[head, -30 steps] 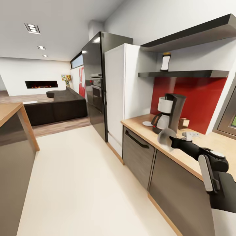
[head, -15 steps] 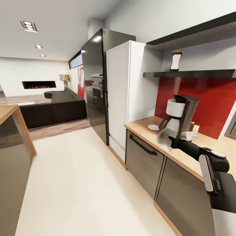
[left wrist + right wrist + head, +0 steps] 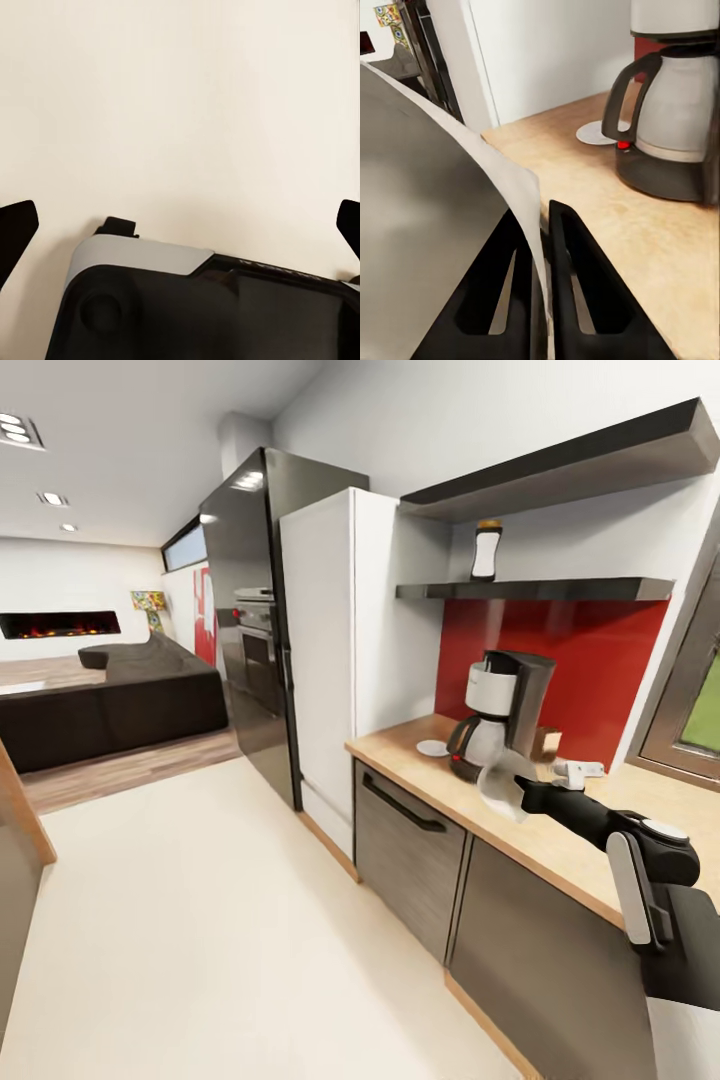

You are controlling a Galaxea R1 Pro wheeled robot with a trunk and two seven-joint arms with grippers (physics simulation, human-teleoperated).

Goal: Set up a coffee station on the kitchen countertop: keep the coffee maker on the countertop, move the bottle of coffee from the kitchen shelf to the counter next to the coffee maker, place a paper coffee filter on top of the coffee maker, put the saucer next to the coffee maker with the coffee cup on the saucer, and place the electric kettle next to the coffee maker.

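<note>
Right gripper (image 3: 541, 247) pinched tight on paper coffee filter (image 3: 503, 782), held just short of coffee maker (image 3: 503, 712) on worktop (image 3: 560, 840). My worry: thin paper slipping or crumpling against the basket.

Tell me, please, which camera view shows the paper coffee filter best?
The right wrist view: the paper coffee filter looms large, pinched in the right claw. The head view shows it small before the coffee maker; the left wrist view looks at floor.
</note>
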